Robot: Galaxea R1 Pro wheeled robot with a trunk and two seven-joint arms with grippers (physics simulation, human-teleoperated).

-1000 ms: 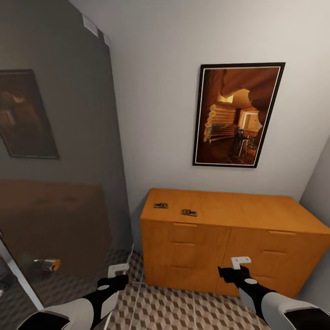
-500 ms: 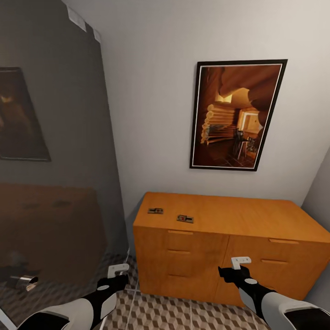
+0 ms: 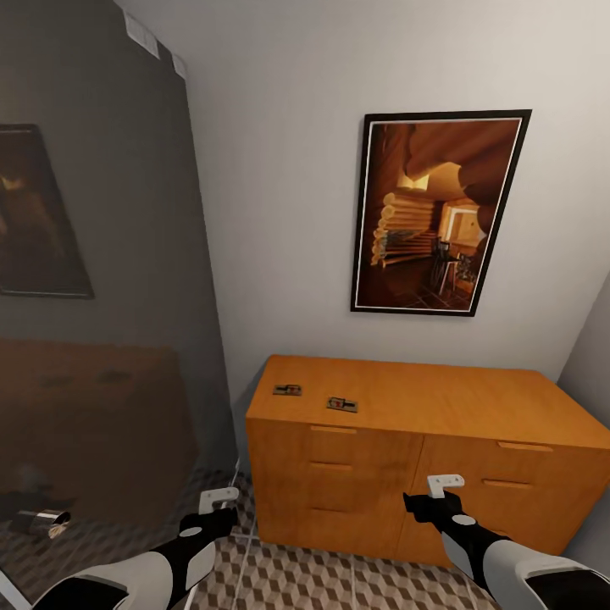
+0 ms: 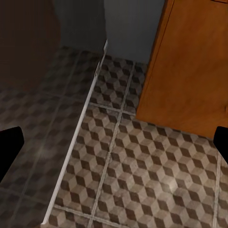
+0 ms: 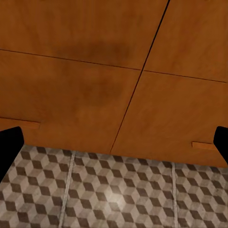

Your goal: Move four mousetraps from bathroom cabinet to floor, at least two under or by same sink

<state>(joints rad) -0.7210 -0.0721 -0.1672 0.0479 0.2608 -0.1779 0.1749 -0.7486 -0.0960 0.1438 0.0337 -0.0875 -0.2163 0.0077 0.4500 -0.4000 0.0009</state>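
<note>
The orange-brown cabinet (image 3: 407, 440) stands against the white wall ahead, its drawer fronts (image 5: 95, 80) close in front of my right arm. Two mousetraps lie on the left part of its flat top: one (image 3: 287, 390) near the left edge, another (image 3: 342, 404) a little to its right, nearer the front. My left gripper (image 3: 220, 499) hovers open and empty low over the cube-patterned bathroom floor (image 4: 142, 161), off the cabinet's left corner. My right gripper (image 3: 445, 485) is open and empty in front of the middle drawers. The sink is out of view.
A dark tinted glass shower wall (image 3: 102, 296) runs along the left, with a pale threshold strip (image 4: 78, 137) at its foot and a chrome fitting (image 3: 42, 523) on its near side. A framed picture (image 3: 436, 212) hangs above the cabinet. A grey wall (image 3: 593, 356) closes the right side.
From one second to half a second ago the whole view shifted, showing the camera moved relative to the cabinet. Since then nothing has changed; both arms keep the same pose.
</note>
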